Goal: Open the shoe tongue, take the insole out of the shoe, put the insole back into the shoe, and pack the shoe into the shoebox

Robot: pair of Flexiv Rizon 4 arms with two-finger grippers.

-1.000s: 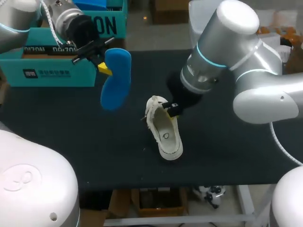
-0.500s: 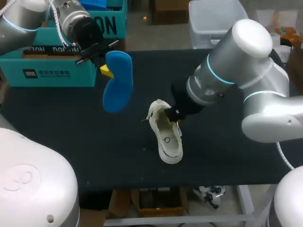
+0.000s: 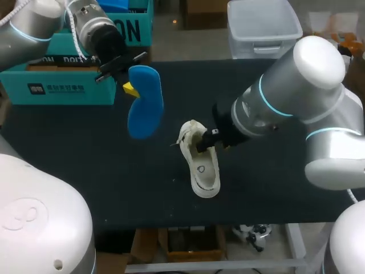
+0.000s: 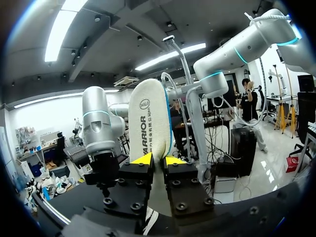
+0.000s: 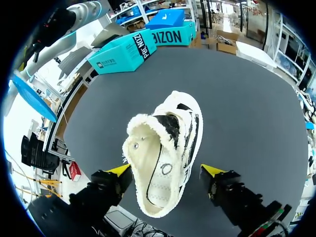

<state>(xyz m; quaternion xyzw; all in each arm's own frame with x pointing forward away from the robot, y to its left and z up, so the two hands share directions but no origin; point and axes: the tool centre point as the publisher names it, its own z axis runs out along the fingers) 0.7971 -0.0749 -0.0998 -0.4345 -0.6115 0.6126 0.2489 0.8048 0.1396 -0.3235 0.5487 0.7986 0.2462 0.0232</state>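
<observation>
Left gripper (image 3: 130, 88): its yellow-tipped fingers were drawn narrow, pinching the blue foam insole (image 3: 144, 101) across its thickness.
Insole's place: it hung in the air over the black table (image 3: 85, 171), between the shoebox and the shoe and touching neither. Its blue face was turned toward the head camera and its pale underside toward the left wrist.
Why so held: a pinch on the thin edge left most of the sole free, which I judged would suit feeding one end into the shoe's mouth.
Shoe: the cream-white low canvas shoe (image 3: 201, 162) lay sole-down near the table's middle, its frayed opening upward and its inside bare.
Right gripper (image 5: 168, 173): its fingers stood wide, one over the shoe's opening near the tongue, the other off its right side. I could not tell whether either tip touched it, so it gripped nothing.
Likely reason: it had just opened to let go of the shoe near its tongue and was drawing away.
Shoebox: the teal cardboard shoebox (image 3: 57, 85) sat at the table's far left edge, well apart from the shoe.
Stage: insole out, its return not yet begun, packing left to do.
</observation>
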